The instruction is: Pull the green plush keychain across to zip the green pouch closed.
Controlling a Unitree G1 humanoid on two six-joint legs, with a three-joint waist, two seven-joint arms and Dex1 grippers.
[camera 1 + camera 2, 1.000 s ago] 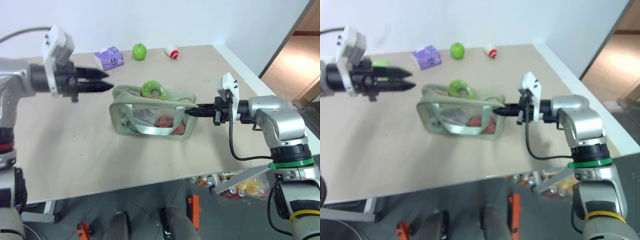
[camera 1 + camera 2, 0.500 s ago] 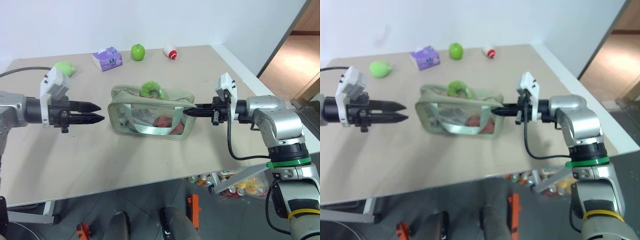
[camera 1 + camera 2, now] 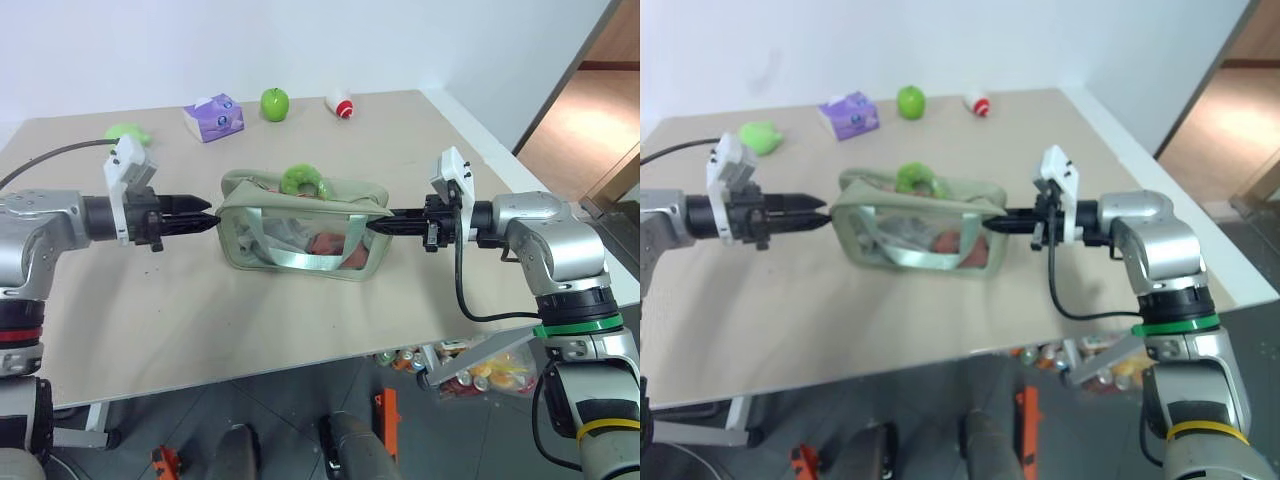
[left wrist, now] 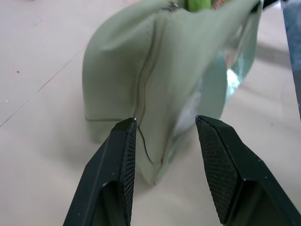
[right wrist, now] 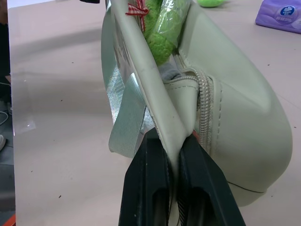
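So the green pouch [image 3: 300, 232] sits mid-table, long side facing the robot, with the green plush keychain [image 3: 303, 179] perched on top along the zipper line, roughly in the middle of its run. The right gripper [image 3: 378, 224] is pinched tight on the fabric at the pouch's right end; in the right wrist view you can see the fingers squeezed together on a fold of the seam. The left gripper [image 3: 207, 222] is at the opposite end, fingers apart, straddling the pouch's end corner in the left wrist view, and I can't tell if it's actually touching yet.

Handling-wise I'd guess the pouch is light and floppy: soft fabric, clear plastic side panel, thin strap handles. It'll probably buckle or slide unless one end is anchored. The keychain is fuzzy and squishy, easy to pinch through the ring, and that's where I'd grab it, close to the zipper pull so the tug runs along the teeth.

The table [image 3: 200, 310] is smooth pale beige, probably slick under fabric. At its far edge sit an apple [image 3: 277, 102], a purple tissue pack [image 3: 214, 116], a loose green plush blob [image 3: 126, 132] and a small red-and-white thing [image 3: 341, 103], all well apart from the pouch. Plain white wall behind.
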